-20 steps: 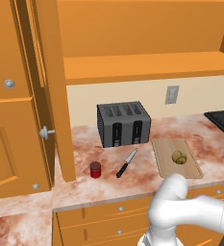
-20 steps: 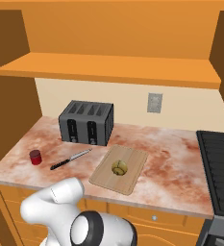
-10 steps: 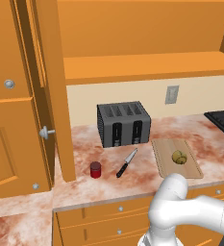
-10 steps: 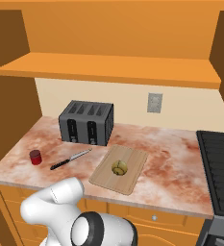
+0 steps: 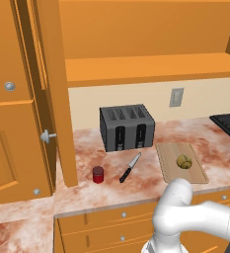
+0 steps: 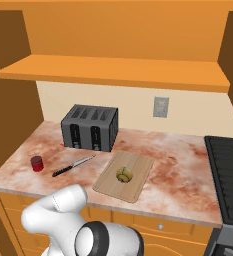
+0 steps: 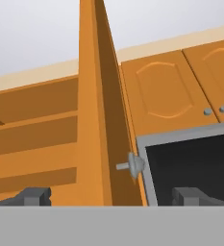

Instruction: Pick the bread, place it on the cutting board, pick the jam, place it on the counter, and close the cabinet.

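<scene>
A: So, where does everything sit right now?

B: The bread (image 5: 184, 161) lies on the cutting board (image 5: 168, 165), and the jam (image 5: 98, 174) stands on the counter (image 5: 151, 180), left of a black-handled knife (image 5: 129, 168) and in front of the toaster (image 5: 127, 127). Both look like finished placements, set well apart so neither blocks the other.

A: And the cabinet (image 5: 136, 34)?

B: Open. The left door (image 5: 51, 89) swings out edge-on toward us, shelf bare. That seems to be the only step left.

A: What is the gripper (image 7: 112, 196) doing?

B: In the hand view its fingertips (image 7: 34, 196) stand wide apart, holding nothing, and they frame the right door's edge and its round silver knob (image 7: 132, 165). I judge it is lining up to push the right door shut.

A: Anything changed from a second ago?

B: Nothing I can make out. Bread, jam, knife and door sit where they were, and the arm's elbow holds the same pose in both base views.
</scene>
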You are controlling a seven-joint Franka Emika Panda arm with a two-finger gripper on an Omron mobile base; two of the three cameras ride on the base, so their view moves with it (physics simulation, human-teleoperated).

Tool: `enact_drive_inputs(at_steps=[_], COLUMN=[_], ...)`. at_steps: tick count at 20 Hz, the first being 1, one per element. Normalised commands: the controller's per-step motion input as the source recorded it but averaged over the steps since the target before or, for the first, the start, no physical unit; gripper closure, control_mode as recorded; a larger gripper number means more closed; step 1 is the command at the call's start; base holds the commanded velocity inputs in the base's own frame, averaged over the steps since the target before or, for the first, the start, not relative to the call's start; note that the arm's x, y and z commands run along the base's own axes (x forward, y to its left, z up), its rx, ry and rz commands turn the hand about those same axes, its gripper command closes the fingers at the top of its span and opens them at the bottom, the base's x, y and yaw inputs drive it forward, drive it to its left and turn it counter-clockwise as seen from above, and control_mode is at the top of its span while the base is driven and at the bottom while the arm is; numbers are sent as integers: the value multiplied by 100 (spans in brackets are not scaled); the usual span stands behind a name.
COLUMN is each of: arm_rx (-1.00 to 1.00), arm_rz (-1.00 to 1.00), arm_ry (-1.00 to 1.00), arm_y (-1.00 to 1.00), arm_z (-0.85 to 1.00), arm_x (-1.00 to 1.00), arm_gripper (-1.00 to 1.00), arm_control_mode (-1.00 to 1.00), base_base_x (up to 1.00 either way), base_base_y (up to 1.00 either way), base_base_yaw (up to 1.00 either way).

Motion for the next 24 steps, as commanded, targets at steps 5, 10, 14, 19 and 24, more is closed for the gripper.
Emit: enact_drive_inputs(at_steps=[5, 10, 14, 19, 24], arm_rx=[0, 0, 0, 0, 0], arm_rz=[0, 0, 0, 0, 0], arm_ry=[0, 0, 0, 0, 0], arm_y=[-22, -31, -30, -26, -27], arm_z=[6, 3, 2, 0, 0], arm_x=[0, 0, 0, 0, 0], arm_gripper=[-100, -100, -100, -100, -100], arm_control_mode=[-100, -100, -100, -100, -100], base_base_x=[0, 0, 0, 0, 0], base_base_y=[0, 0, 0, 0, 0], base_base_yaw=[0, 0, 0, 0, 0])
